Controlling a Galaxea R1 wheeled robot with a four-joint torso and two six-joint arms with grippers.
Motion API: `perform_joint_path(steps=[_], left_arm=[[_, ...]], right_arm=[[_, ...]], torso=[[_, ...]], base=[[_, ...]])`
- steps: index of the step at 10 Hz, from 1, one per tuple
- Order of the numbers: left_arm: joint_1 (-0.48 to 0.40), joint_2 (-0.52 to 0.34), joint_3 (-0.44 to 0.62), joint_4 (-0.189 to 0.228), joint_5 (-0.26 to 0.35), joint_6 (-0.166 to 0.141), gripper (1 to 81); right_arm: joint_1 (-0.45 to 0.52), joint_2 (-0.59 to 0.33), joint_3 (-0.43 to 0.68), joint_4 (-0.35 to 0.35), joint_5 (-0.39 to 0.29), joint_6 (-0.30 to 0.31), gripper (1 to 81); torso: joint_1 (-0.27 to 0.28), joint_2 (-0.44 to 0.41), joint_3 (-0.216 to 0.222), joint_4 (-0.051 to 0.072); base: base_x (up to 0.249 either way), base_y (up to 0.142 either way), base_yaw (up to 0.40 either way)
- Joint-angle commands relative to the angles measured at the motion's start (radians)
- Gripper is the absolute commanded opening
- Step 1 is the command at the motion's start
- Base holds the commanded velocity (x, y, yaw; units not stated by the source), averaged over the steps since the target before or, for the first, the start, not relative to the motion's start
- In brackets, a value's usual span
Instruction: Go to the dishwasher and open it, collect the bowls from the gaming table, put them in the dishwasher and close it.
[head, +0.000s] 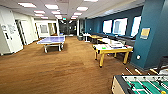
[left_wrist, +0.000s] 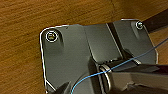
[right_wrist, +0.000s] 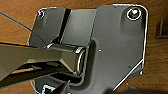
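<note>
— Two tables matter here, which one is ours?

— The gaming table (head: 113, 49), the low one with a white top and yellow rim and legs, standing to the right by the teal wall (head: 152, 32). On its near-left corner I see a small green spot — probably the lime-green bowl (head: 103, 47), but it is too blurred to be sure. A yellow bowl I cannot make out. Some flat pale things lie on the far part of the top.

— And the dishwasher?

— I cannot see it from this place. Ahead is brown carpet (head: 62, 70), a blue ping-pong table (head: 52, 40) further away on the left, and the foosball table (head: 142, 85) very near, at the lower right.

— The claws?

— Both wrist cameras look down at the carpet past the robot's own dark plate; I cannot tell if the fingers are spread or pressed together.

— What could go wrong?

— I think the base could clip the foosball table corner if it turns right too early. It could also approach the wrong table, because the foosball one is closer.
</note>
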Motion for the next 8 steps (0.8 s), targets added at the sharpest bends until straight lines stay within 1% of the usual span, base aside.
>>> perform_joint_path(steps=[1,8], left_arm=[[-0.055,-0.006,0.000,-0.003,0.045,0.007,81.1],[-0.055,-0.005,0.000,-0.003,0.045,0.007,81.1]], right_arm=[[0.049,-0.008,0.003,-0.010,-0.058,-0.005,81.1],[0.047,-0.008,0.003,-0.010,-0.058,-0.005,81.1]], torso=[[0.001,0.000,0.000,0.000],[0.001,0.000,0.000,0.000]], base=[[0.117,0.000,0.000],[0.117,0.000,0.000]])
